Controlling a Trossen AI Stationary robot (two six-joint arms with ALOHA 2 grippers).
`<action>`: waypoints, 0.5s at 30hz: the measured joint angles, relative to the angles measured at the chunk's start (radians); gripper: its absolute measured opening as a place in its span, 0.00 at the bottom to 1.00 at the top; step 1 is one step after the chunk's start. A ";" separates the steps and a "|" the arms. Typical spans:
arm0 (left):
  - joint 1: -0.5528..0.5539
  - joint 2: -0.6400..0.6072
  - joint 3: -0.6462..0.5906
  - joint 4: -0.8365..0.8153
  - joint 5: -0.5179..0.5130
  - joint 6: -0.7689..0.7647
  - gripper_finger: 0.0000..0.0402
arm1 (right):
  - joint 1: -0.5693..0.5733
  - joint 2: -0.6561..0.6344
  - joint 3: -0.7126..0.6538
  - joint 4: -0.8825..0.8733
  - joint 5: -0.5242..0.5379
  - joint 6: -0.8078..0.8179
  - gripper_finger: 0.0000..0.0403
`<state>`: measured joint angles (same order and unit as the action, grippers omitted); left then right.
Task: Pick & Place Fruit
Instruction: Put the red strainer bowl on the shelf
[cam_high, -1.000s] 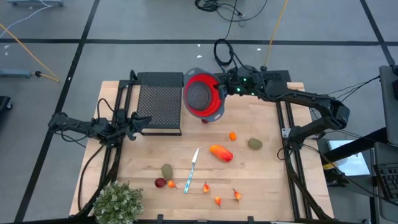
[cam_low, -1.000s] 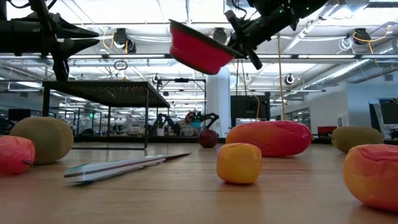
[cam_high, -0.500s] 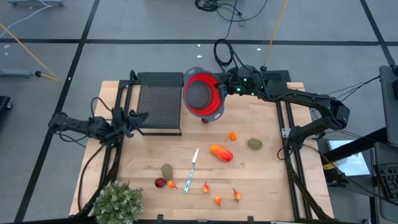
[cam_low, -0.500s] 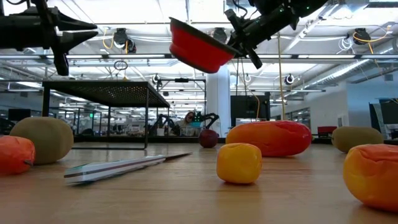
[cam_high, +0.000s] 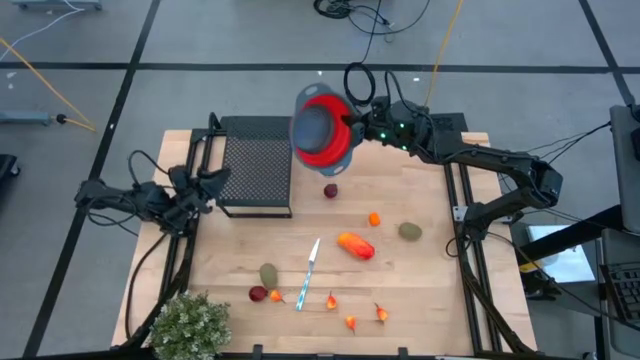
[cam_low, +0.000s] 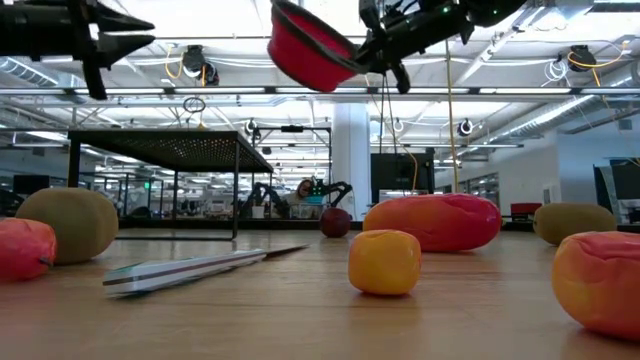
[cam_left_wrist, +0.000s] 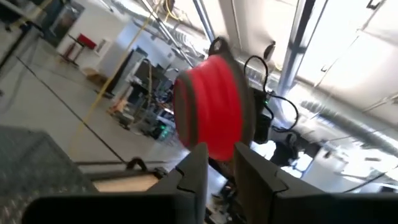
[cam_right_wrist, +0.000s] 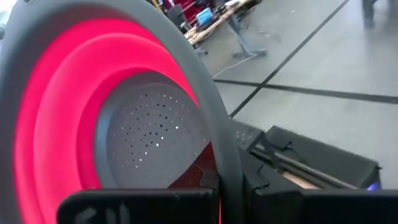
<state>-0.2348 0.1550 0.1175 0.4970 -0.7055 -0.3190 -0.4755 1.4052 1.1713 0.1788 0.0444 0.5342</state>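
My right gripper (cam_high: 352, 122) is shut on a red colander with a grey rim (cam_high: 320, 130), held high over the table's far middle. Toy fruits lie on the wooden table (cam_high: 430, 300): an elongated orange-red one (cam_high: 356, 245), an orange ball (cam_high: 374, 219), olive ovals (cam_high: 410, 231) (cam_high: 268, 274), dark-red balls (cam_high: 331, 190) (cam_high: 258, 294) and small red-orange bits (cam_high: 351, 322). My left gripper (cam_high: 212, 182) is open and empty at the table's left, beside the black rack (cam_high: 256, 165). My right gripper holds the colander by its grey rim (cam_right_wrist: 219, 163), on the side toward the table's right; the rim runs in between the two fingers. The fingers come level from the right. The colander (cam_low: 310, 45) is lifted clear and tilted, its opening turned up and toward the right arm.
A knife (cam_high: 308, 273) lies among the fruit at the table's middle. A bushy grey-green plant (cam_high: 188, 325) stands at the near left corner. Black frame rails (cam_high: 468, 270) run along the left and right sides.
My right gripper has risen and gone a little toward the far left, tipping the colander further onto its edge; the dark-red ball beneath it now shows from above. My left gripper has risen and drawn slightly toward the table's left edge.
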 joint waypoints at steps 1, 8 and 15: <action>0.000 0.023 0.018 0.004 -0.007 0.017 0.23 | 0.000 0.000 0.000 0.002 0.014 -0.001 0.00; 0.000 0.237 0.149 0.001 -0.071 0.112 0.41 | 0.014 0.000 0.000 0.021 0.117 -0.052 0.00; 0.000 0.466 0.289 0.002 -0.176 0.245 0.51 | 0.052 0.000 0.000 0.052 0.285 -0.144 0.00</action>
<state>-0.2348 0.6208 0.4069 0.4988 -0.8818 -0.0741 -0.4239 1.4052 1.1713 0.2307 0.3289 0.3901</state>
